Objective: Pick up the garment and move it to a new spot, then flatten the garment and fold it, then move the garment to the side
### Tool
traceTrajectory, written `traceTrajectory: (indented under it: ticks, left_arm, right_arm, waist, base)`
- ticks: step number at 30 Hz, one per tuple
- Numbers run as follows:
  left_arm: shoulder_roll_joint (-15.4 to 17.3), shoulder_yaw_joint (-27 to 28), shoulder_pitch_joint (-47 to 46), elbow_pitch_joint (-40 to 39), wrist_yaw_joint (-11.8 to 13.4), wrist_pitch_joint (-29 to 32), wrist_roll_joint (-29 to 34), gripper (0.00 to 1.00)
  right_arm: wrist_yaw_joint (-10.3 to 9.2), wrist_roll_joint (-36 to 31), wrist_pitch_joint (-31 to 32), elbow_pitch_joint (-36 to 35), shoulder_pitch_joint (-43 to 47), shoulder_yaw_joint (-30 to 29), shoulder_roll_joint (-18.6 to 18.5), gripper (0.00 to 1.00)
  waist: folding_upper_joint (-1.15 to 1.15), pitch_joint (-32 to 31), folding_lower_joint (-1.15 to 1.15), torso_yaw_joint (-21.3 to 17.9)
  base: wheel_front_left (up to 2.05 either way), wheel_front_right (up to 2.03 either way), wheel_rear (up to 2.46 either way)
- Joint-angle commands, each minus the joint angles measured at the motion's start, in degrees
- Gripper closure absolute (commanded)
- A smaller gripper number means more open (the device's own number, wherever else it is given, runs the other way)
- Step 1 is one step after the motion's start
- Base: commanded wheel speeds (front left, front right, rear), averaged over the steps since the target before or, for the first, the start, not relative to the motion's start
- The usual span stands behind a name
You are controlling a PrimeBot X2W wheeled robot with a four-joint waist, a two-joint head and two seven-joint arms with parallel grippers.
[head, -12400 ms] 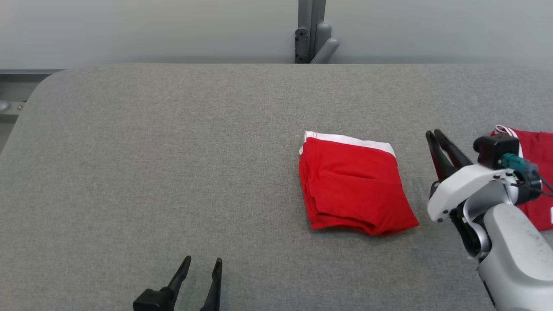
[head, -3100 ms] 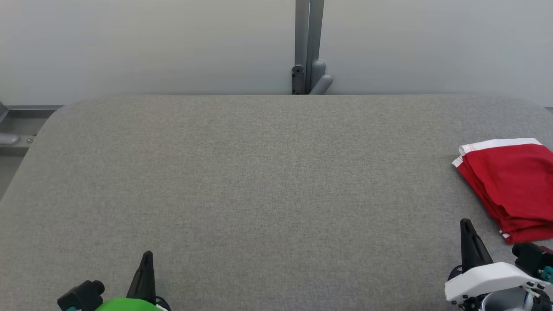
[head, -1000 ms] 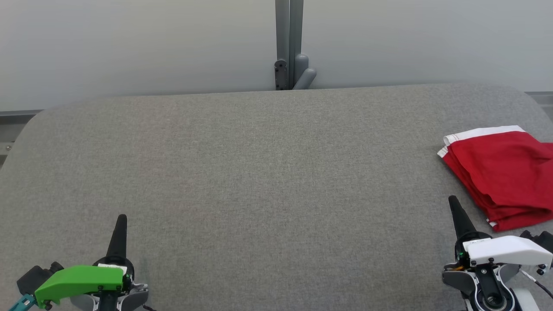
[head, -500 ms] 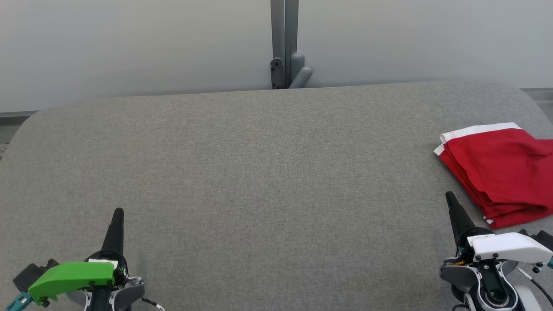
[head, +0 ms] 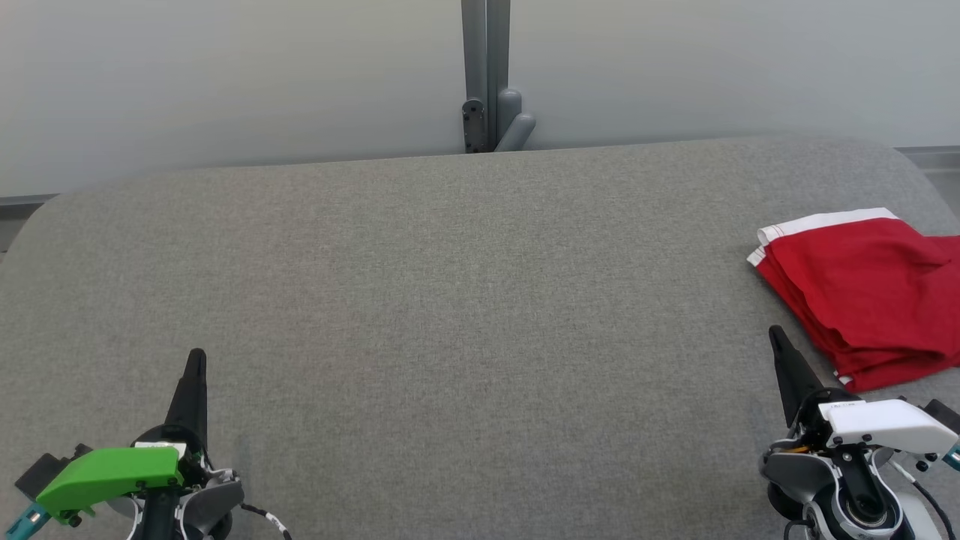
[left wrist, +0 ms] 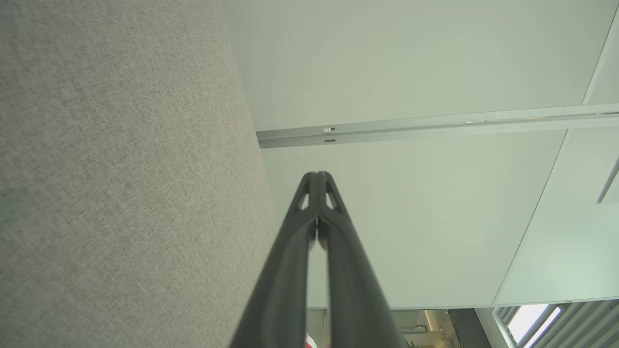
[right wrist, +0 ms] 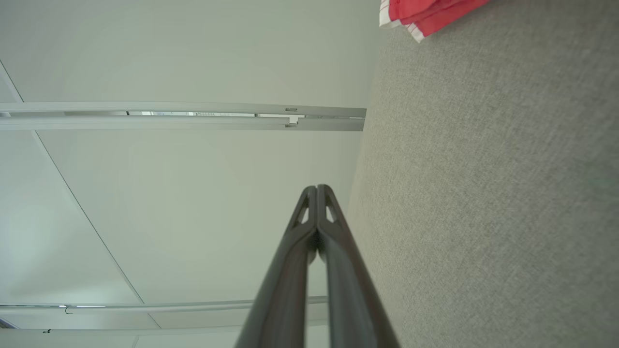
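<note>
Garment [head: 855,292], red, folded, just past right gripper [head: 774,334] fingertips, not touching; well apart from left gripper [head: 196,355]. Both finger pairs pressed together, empty.

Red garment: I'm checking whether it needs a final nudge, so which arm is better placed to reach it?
Right. The right gripper sits close beside the folded red garment on the right of the grey table; the left gripper is far off on the left. Both are shut.

One grey table [head: 450,300], perhaps two red garments [head: 847,285].
</note>
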Motion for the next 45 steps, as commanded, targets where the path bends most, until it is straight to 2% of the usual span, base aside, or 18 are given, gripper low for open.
traceTrajectory:
  ticks: [1, 9, 45]
  left_arm:
    - [0.05, 0.25, -1.28, -0.25, -0.17, 0.53, -1.07, 1.00]
    - [-0.01, 0.88, -1.58, -0.42, -0.18, 1.27, -3.60, 1.00]
    - [-0.04, 0.91, -1.51, -0.40, -0.18, 1.33, -3.31, 1.00]
  right_arm:
    - [0.02, 1.60, 0.44, 0.00, -1.03, 0.13, -0.34, 1.00]
    - [0.02, 4.91, 1.20, 0.08, -1.12, 0.22, -0.36, 1.00]
    - [0.02, 4.72, 1.15, 0.07, -1.10, 0.20, -0.35, 1.00]
  waist:
    - [0.26, 0.04, 0.00, -0.09]
    - [0.28, 0.16, 0.00, -0.47]
    - [0.28, 0.16, 0.00, -0.47]
  base:
    - [0.00, 0.00, 0.00]
    - [0.00, 0.00, 0.00]
    - [0.00, 0.00, 0.00]
